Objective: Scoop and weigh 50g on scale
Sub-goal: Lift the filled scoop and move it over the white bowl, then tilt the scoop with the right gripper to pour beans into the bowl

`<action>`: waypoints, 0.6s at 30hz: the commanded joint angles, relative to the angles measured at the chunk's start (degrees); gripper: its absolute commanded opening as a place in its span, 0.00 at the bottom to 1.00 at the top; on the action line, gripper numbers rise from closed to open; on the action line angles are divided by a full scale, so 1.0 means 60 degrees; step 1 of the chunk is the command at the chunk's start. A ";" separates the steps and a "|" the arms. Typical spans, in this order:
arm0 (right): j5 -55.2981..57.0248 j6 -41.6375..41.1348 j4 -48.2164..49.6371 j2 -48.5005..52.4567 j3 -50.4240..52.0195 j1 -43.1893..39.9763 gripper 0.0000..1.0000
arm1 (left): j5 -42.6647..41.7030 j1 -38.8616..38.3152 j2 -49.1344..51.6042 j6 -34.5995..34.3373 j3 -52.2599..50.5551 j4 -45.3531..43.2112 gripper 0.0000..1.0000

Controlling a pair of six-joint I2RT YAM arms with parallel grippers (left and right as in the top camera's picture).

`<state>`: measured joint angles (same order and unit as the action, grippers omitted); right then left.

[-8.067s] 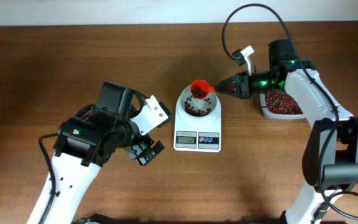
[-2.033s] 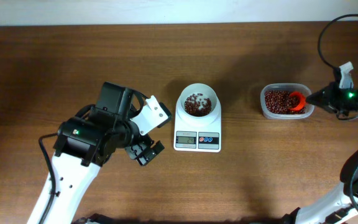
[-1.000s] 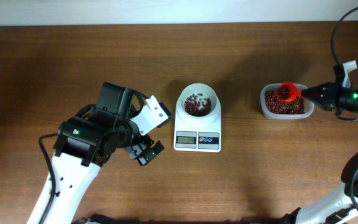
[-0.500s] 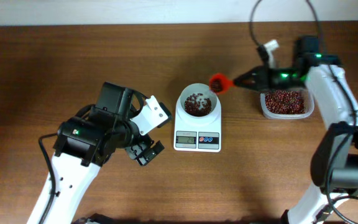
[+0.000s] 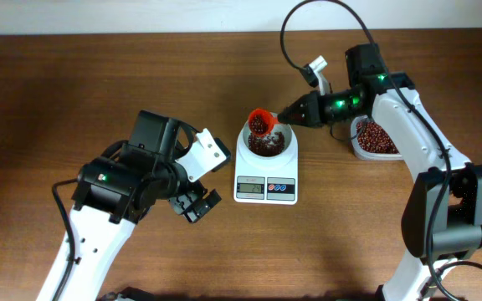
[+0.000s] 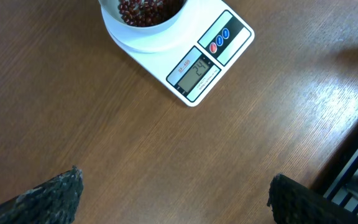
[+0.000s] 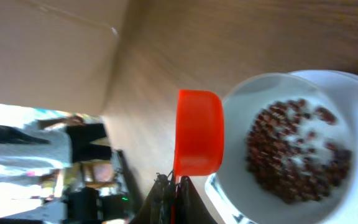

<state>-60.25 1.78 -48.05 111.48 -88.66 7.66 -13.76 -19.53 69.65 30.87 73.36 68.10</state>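
Holding the orange scoop [image 5: 260, 122] by its handle, your right gripper [image 5: 289, 116] has its jaws pressed together on it. The cup carries beans and hovers over the back-left rim of the white bowl [image 5: 274, 144]. The bowl sits on the scale [image 5: 266, 190] at the middle of the table [image 5: 99, 75], display facing the front edge.

The handle's long axis runs from the cup toward the right edge, angled slightly back, so the bowl lies just below and in front of the cup. In my judgement the pour is a roll about that handle line, and a small one. The display [image 6: 197, 68] seems to read 24, so you look well short of target.

The bean tub [image 5: 373, 142] sits near the right edge, partly under your right forearm, and is clear of the pour. Your left gripper [image 5: 192, 203] hangs left of the scale with its jaws spread and empty. Nothing stands between cup and bowl, but with the cup this close to the rim beans may spill outside.
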 commanded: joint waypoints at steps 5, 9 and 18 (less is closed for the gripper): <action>0.1800 0.3075 -0.0561 -0.0288 0.0025 0.0018 0.04 | -0.0175 0.0033 -0.0018 0.0149 0.0120 -0.0004 0.99; 0.1461 0.3512 -0.0594 -0.0288 0.0025 0.0018 0.04 | -0.0175 0.0033 -0.0018 0.0149 0.0120 -0.0004 0.99; 0.0368 0.4229 -0.0790 -0.0291 0.0025 0.0018 0.04 | -0.0175 0.0033 -0.0018 0.0149 0.0120 -0.0004 0.99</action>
<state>-51.57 24.40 -52.49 111.48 -88.66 7.64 -13.76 -19.53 69.65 30.87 73.36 68.10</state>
